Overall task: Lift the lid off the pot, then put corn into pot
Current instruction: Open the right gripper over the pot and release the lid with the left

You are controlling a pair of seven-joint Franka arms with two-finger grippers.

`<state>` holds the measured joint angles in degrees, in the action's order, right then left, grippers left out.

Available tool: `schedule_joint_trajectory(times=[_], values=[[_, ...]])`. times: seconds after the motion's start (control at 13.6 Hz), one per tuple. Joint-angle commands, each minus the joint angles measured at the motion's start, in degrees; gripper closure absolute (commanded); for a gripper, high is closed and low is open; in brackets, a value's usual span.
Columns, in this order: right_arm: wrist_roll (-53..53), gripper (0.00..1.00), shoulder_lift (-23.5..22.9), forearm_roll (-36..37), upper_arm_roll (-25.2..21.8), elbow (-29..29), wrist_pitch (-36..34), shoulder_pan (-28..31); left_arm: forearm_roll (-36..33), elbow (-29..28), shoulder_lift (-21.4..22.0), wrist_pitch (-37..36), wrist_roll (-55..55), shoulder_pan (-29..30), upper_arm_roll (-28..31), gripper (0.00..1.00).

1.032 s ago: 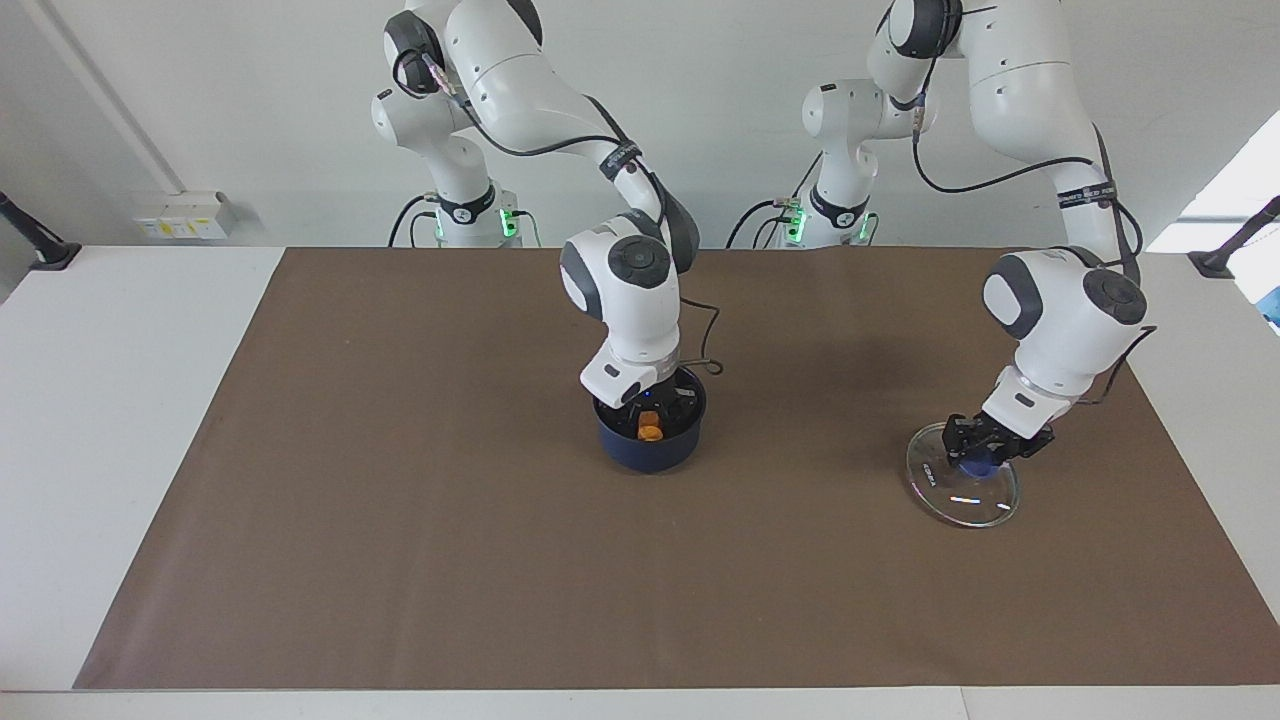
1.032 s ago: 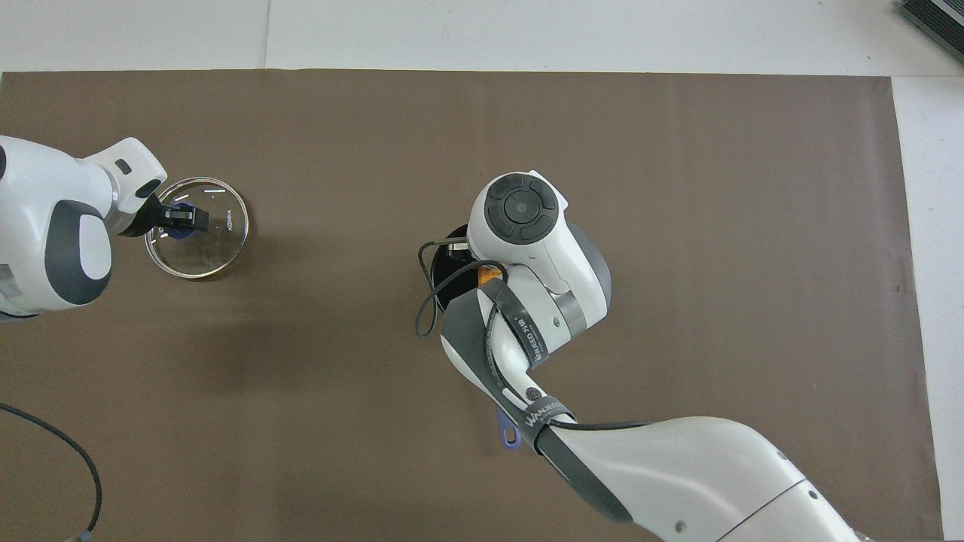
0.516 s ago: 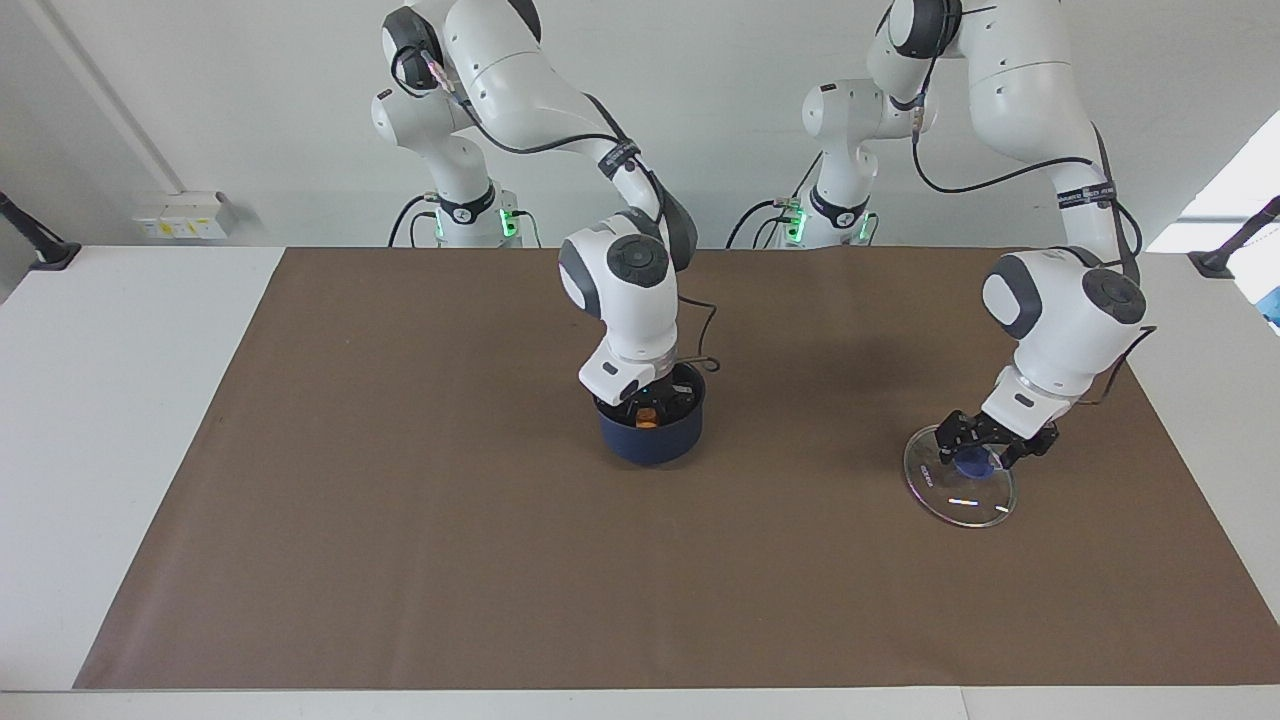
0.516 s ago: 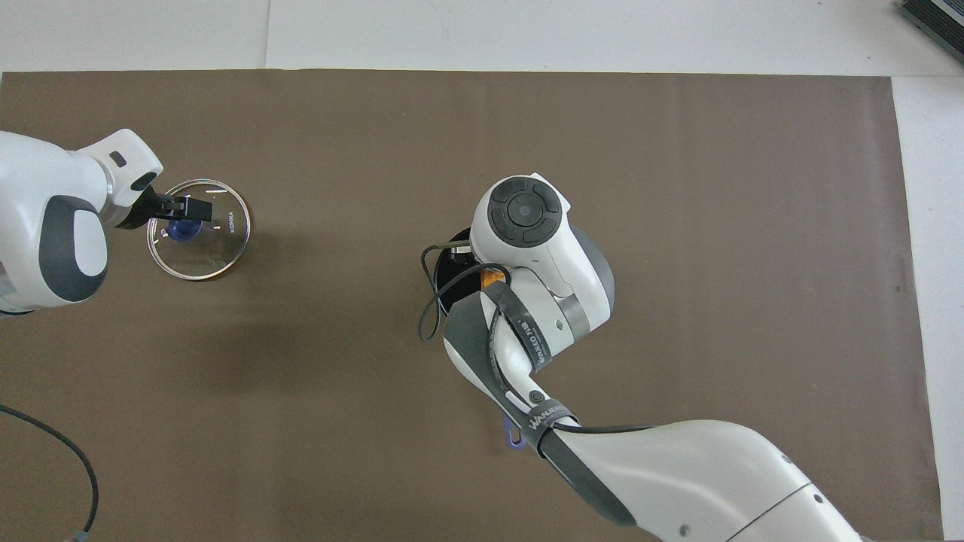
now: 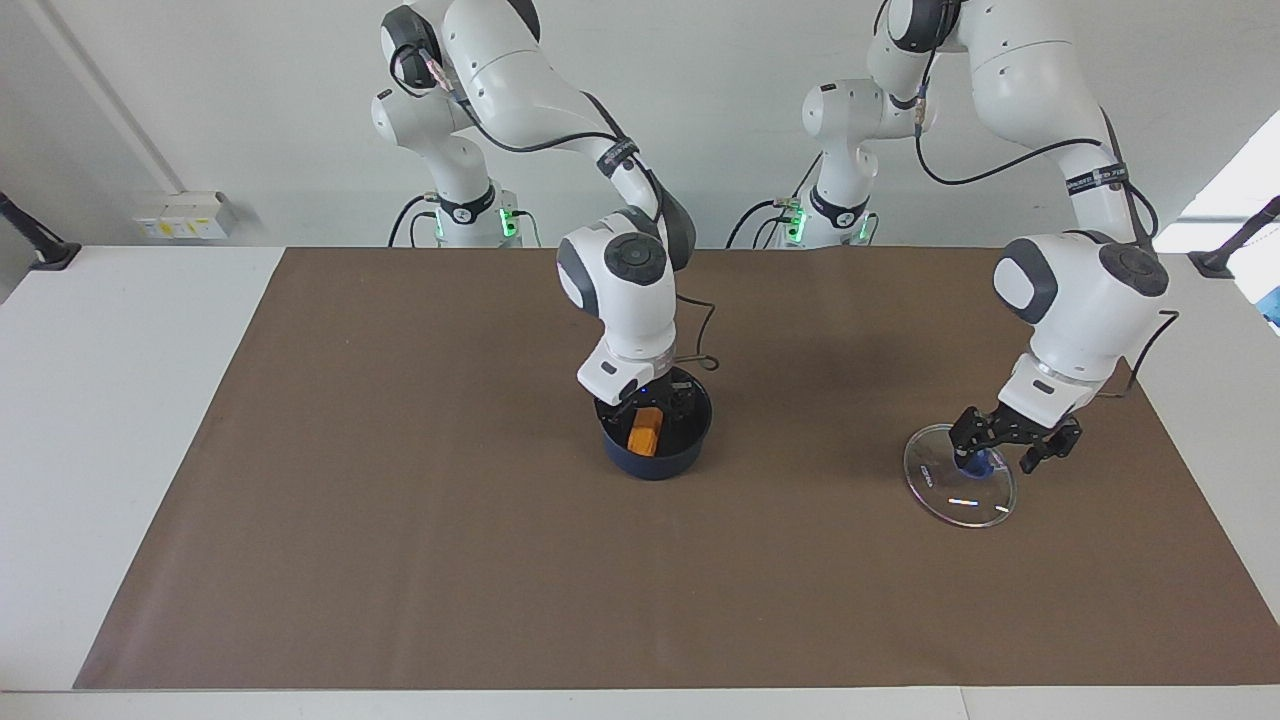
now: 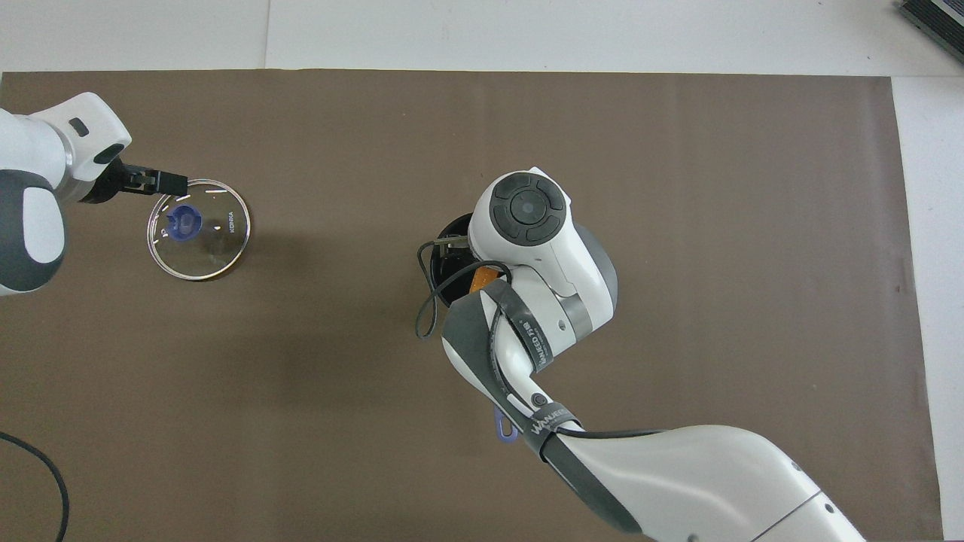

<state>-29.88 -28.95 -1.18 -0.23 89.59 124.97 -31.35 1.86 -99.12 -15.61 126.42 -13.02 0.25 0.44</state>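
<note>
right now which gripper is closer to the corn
Right. The right gripper hangs open just above the corn inside the pot; the left gripper is open over the lid, toward its own end.

Lid (image 6: 199, 239) flat on brown mat (image 6: 678, 188), right arm (image 6: 550, 301) over pot (image 6: 452, 260).

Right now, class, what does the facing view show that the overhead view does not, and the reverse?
Only the facing view shows the corn clearly, lying inside the pot, with the right hand just above it, and the left hand spread open over the lid's knob. Only the overhead view shows the end of the pot's handle and the knob uncovered. Both show the lid flat on the brown mat, toward the left arm's end.
</note>
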Motion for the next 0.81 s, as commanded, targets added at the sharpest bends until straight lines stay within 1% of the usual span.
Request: schedule_joint_trajectory(times=[0.0,0.07,0.22,0.44,0.59,0.74], values=[[1.1,0.00,3.8,-2.0,0.4,0.5,-2.3,0.7,-1.9,5.4,2.2,-9.1,-0.4,-0.3,-0.1,0.00],[1.1,0.00,5.0,-2.0,0.4,0.5,-3.5,0.9,-2.1,6.5,2.7,-11.3,-0.4,-0.5,-0.1,0.00],[1.2,0.00,8.6,-1.9,-0.1,0.5,-6.5,2.1,-2.7,7.0,5.3,-14.1,-0.4,-0.8,-0.1,0.00],[2.1,0.00,12.9,-0.6,-0.3,0.5,-10.3,6.1,-2.8,7.2,8.9,-18.0,-0.4,-1.3,-0.2,0.00],[6.7,0.00,15.2,0.0,-0.3,0.5,-13.7,8.7,-2.7,7.1,11.2,-20.7,-0.3,-1.7,-0.3,0.00],[11.4,0.00,18.5,0.6,-0.3,0.6,-17.2,12.5,-2.7,7.1,12.4,-22.1,-0.2,-2.5,-0.5,0.00]])
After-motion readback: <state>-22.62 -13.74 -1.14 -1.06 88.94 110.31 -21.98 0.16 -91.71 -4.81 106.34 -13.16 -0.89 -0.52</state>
